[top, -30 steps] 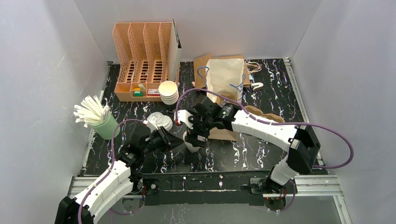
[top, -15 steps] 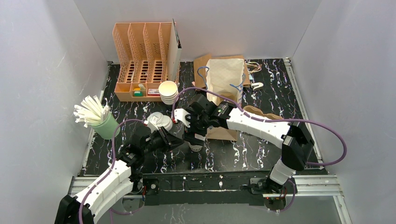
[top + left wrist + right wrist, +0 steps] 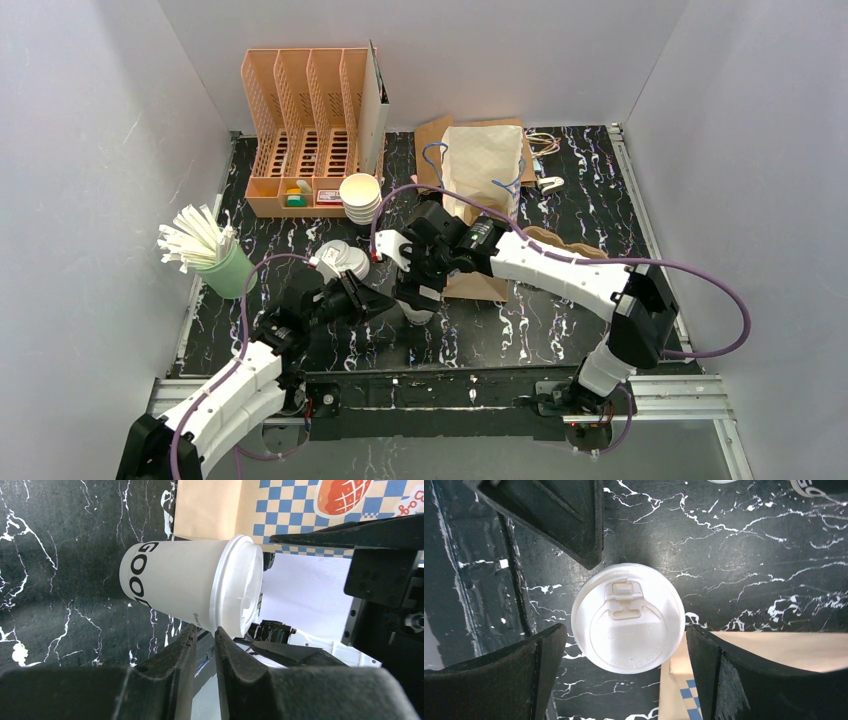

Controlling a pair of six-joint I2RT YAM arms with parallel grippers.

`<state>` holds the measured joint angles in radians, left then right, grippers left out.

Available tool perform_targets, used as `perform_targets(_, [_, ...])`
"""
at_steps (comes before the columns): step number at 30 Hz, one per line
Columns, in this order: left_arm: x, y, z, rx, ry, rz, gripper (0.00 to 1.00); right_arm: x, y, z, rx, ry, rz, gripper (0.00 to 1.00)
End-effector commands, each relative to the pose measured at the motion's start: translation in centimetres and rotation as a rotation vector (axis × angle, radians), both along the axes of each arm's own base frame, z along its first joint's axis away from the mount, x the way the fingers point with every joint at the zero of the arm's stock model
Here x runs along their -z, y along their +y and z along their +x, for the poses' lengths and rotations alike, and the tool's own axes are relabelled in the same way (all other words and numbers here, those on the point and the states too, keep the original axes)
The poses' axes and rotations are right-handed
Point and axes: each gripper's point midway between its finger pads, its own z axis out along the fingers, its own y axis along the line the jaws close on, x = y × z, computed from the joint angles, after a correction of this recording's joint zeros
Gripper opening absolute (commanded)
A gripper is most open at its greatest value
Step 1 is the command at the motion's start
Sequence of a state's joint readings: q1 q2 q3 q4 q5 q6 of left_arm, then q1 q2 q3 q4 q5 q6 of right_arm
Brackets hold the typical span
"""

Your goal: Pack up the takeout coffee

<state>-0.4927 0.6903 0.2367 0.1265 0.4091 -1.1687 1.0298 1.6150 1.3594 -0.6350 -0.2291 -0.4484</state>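
Slightly farther from the arm bases than a second ago, the right gripper (image 3: pixel 412 292) hangs pointing down over a white coffee cup (image 3: pixel 175 582). The left arm has barely shifted.

Nearest the bases, the left gripper (image 3: pixel 205 631) has its fingers nearly together, leaving a narrow slit with nothing in it. Its tips sit just at the rim of the cup's lid (image 3: pixel 628 630). The cup stands upright on the black marbled table (image 3: pixel 560 330), and the letters "GOO" show on its side. The right gripper's fingers (image 3: pixel 541 665) are spread wide on either side of the lid, clear of it.

Just beside the cup stands an open brown paper bag (image 3: pixel 774 650) with a blue check print. Farther back are two stacks of white lids, a brown pulp tray (image 3: pixel 560 245) partly hidden by the right arm, and a green cup of straws (image 3: pixel 225 268). Beyond those are a stack of paper cups (image 3: pixel 360 197) and an orange file organizer (image 3: pixel 305 130).
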Motion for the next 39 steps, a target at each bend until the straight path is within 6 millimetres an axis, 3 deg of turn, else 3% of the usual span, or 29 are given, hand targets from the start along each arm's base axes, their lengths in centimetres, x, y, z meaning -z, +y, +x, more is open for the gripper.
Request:
perform_targets(1, [-0.8,-0.3,0.1,0.034,-0.035,0.012,0.20,-4.3,0.6,0.1,0.167,0.045,0.078,0.98])
perform_targets(5, [-0.8,-0.5,0.3,0.056,-0.034,0.032,0.21,-5.7,0.6,-0.4,0.302,0.045,0.061,0.98])
perform_targets(8, [-1.2,-0.9,0.4,0.067,-0.041,0.007,0.23,-5.9,0.2,-1.6,0.155,-0.049,0.051,0.98])
perform_targets(12, [-2.0,-1.1,0.6,0.066,-0.058,-0.009,0.27,-6.8,0.2,-2.9,-0.128,-0.202,0.179,0.98])
perform_targets(17, [-2.7,-1.2,0.8,0.056,-0.064,-0.026,0.28,-7.3,-0.2,-2.5,-0.300,-0.284,0.242,0.98])
perform_targets(27, [-2.5,-1.1,0.7,0.058,-0.063,-0.027,0.28,-3.5,-0.3,-1.1,-0.328,-0.269,0.142,0.98])
perform_targets(39, [-1.9,-1.2,0.7,0.057,-0.050,-0.028,0.28,-1.6,-0.1,-0.1,-0.308,-0.249,0.095,0.98])
